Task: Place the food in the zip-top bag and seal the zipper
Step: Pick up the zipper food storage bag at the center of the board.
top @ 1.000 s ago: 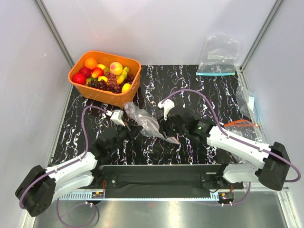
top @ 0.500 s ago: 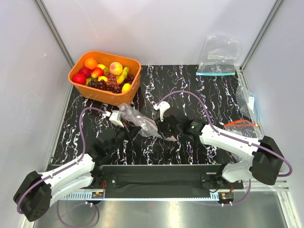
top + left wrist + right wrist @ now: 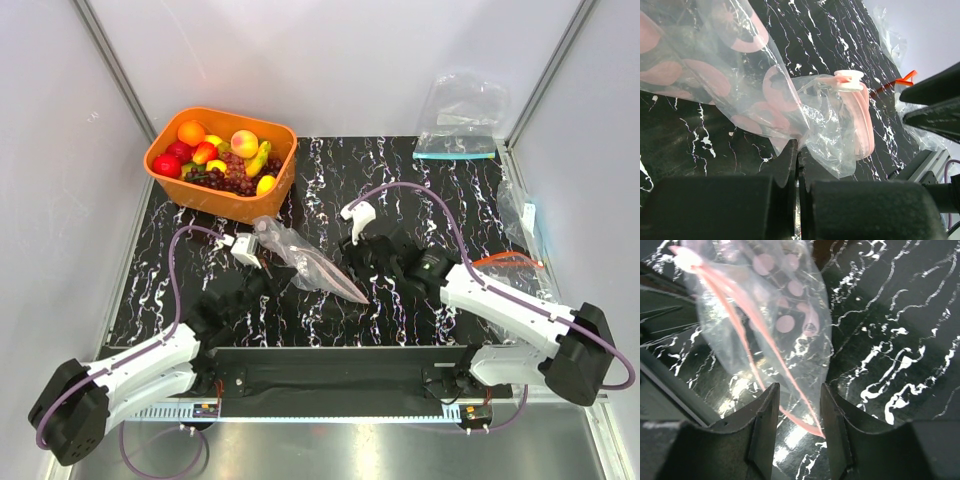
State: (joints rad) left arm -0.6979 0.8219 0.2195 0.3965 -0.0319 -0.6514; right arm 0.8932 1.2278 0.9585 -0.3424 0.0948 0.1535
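The zip-top bag (image 3: pixel 305 262) hangs from my left gripper above the middle of the black table, clear with pink dots. My left gripper (image 3: pixel 268 275) is shut on the bag's film at the middle of its near edge (image 3: pixel 799 150). The pink zipper (image 3: pixel 864 120) with its white slider (image 3: pixel 849 80) runs along the far edge. My right gripper (image 3: pixel 358 268) is open; in the right wrist view (image 3: pixel 797 400) the zipper (image 3: pixel 740 315) runs down between the fingers, apart from both. The food, an orange (image 3: pixel 191 132), a peach (image 3: pixel 244 143) and a red fruit (image 3: pixel 167 166), sits in the orange basket (image 3: pixel 285 165).
The basket at the back left also holds a banana bunch (image 3: pixel 260 158) and dark grapes (image 3: pixel 235 182). A second clear bag with a teal strip (image 3: pixel 458 152) lies at the back right. More clear plastic (image 3: pixel 520 215) and an orange cord (image 3: pixel 505 262) lie by the right wall.
My right gripper has drawn back to the right and now stands open, off the bag. The bag's right corner hangs free above the table. My left gripper keeps its hold.
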